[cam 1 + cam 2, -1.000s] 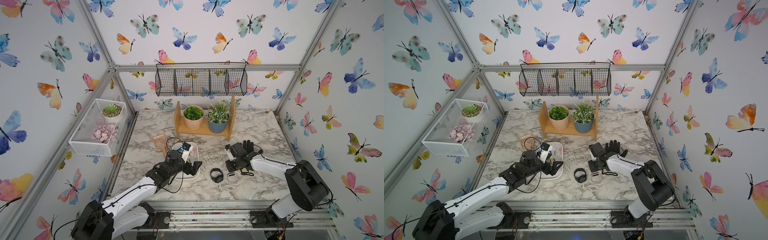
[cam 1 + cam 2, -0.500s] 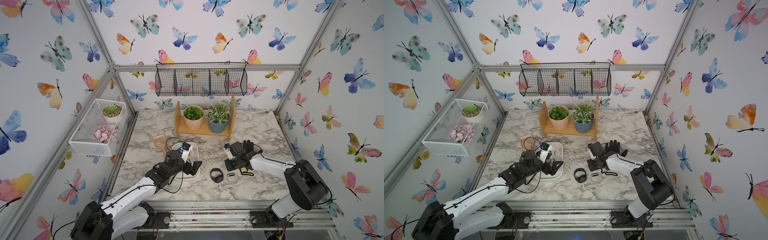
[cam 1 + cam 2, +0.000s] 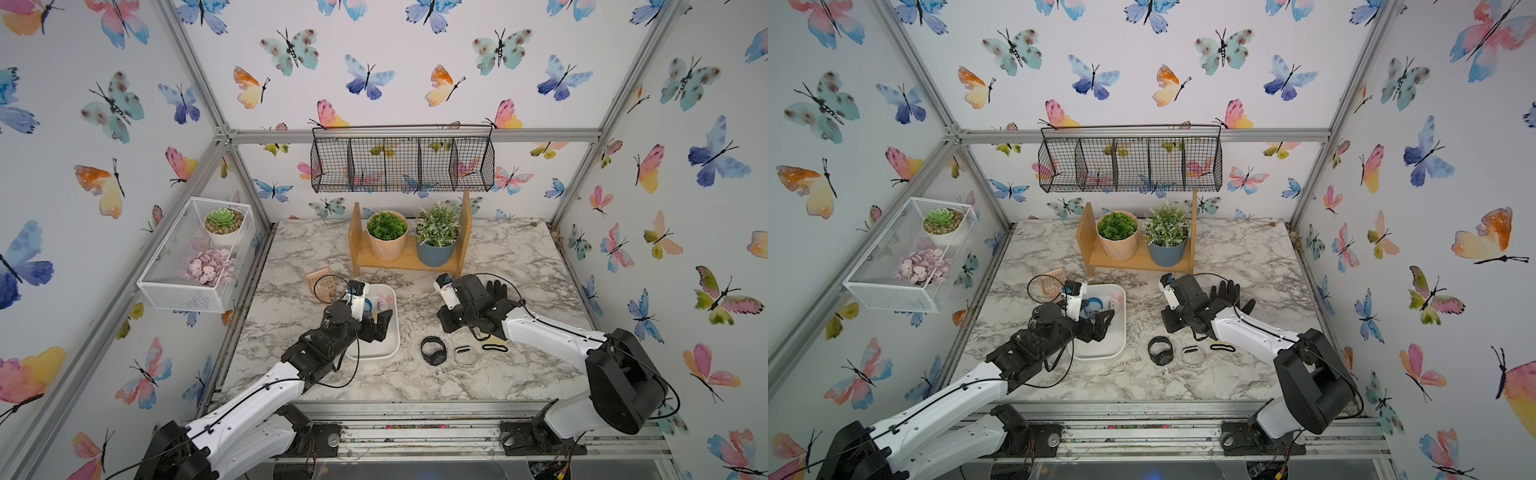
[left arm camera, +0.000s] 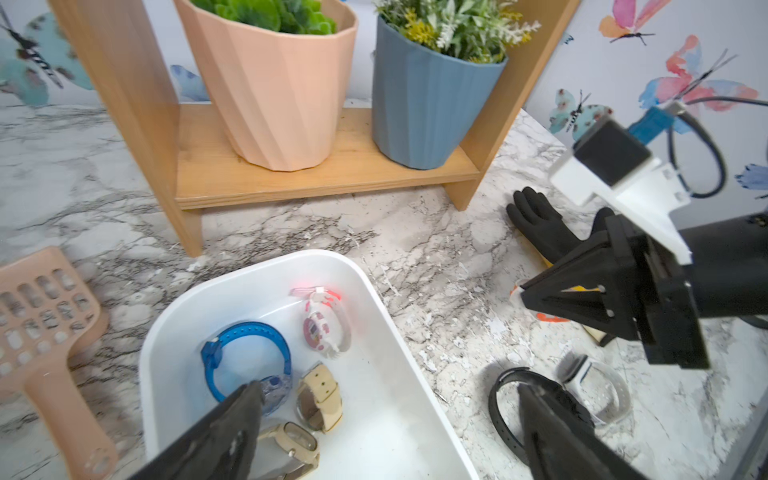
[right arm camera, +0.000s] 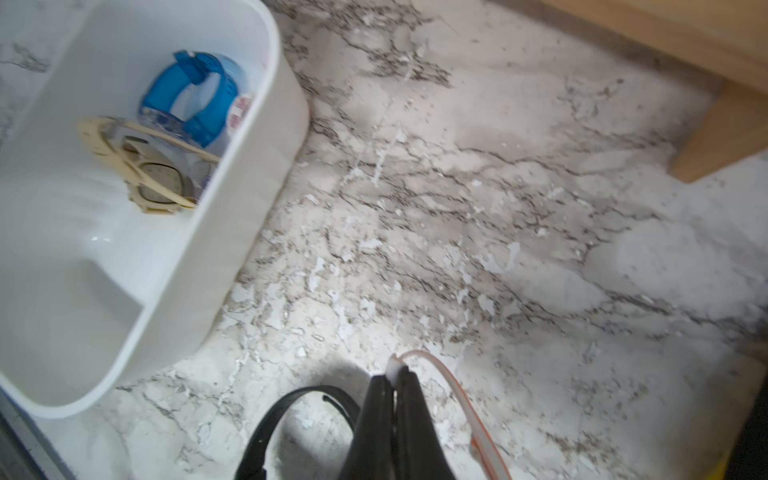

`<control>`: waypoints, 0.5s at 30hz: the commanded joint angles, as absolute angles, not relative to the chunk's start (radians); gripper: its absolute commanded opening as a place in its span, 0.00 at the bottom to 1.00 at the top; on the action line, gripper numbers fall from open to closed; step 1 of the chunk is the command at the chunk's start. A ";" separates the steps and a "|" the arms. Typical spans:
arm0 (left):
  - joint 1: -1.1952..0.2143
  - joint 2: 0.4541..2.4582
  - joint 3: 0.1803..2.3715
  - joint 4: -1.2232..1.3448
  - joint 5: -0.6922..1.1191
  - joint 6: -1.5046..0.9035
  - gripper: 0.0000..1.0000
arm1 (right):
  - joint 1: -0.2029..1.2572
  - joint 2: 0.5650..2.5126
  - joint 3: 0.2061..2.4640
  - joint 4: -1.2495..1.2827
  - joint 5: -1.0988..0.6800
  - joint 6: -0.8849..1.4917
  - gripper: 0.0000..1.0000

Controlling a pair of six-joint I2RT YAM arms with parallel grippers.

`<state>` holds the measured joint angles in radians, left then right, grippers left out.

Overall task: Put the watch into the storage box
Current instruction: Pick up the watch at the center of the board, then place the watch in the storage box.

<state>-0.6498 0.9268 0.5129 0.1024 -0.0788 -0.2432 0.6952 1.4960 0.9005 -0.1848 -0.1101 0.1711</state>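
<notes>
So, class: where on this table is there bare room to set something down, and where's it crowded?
Bare: the table's front strip, nearer than the watch and storage box; the patch between the box, the wooden shelf and the right gripper; the corner behind the black glove. Crowded: round the watch and clear bracelet, and the box's far end.

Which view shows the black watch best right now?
A top view: the watch lies whole and unblocked. Left wrist shows it larger, but a finger covers part; right wrist catches only some strap.
</notes>
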 commanded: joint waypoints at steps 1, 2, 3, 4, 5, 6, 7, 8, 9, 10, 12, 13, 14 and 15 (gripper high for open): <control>-0.615 0.893 0.514 0.062 -0.192 -0.298 0.98 | 0.737 1.500 0.967 -0.120 -0.174 0.148 0.02; -0.597 0.890 0.517 0.053 -0.192 -0.308 0.99 | 0.750 1.509 0.983 -0.112 -0.180 0.144 0.02; -0.574 0.888 0.521 0.037 -0.188 -0.318 0.99 | 0.769 1.521 1.003 -0.100 -0.181 0.138 0.02; -0.550 0.887 0.529 0.022 -0.183 -0.328 0.98 | 0.780 1.529 1.014 -0.091 -0.185 0.135 0.02; -0.521 0.885 0.536 0.002 -0.177 -0.341 0.98 | 0.794 1.540 1.030 -0.079 -0.190 0.133 0.02; -0.496 0.882 0.550 -0.018 -0.174 -0.352 0.98 | 0.808 1.551 1.045 -0.064 -0.199 0.132 0.02; -0.466 0.877 0.559 -0.038 -0.169 -0.365 0.99 | 0.821 1.564 1.062 -0.052 -0.209 0.133 0.02; -0.436 0.870 0.567 -0.051 -0.164 -0.372 0.99 | 0.834 1.579 1.080 -0.039 -0.223 0.133 0.02; -0.411 0.862 0.570 -0.059 -0.160 -0.382 0.99 | 0.847 1.594 1.098 -0.031 -0.230 0.133 0.02; -0.383 0.853 0.572 -0.065 -0.151 -0.392 0.99 | 0.863 1.614 1.117 -0.024 -0.235 0.130 0.02; -0.334 0.843 0.573 -0.072 -0.133 -0.408 0.98 | 0.892 1.654 1.160 -0.020 -0.240 0.121 0.02; -0.317 0.841 0.575 -0.077 -0.132 -0.413 0.99 | 0.906 1.675 1.181 -0.018 -0.240 0.119 0.02; -0.302 0.839 0.576 -0.085 -0.132 -0.418 0.99 | 0.920 1.699 1.208 -0.017 -0.241 0.115 0.02; -0.293 0.839 0.578 -0.092 -0.134 -0.421 0.99 | 0.930 1.724 1.228 -0.014 -0.244 0.115 0.02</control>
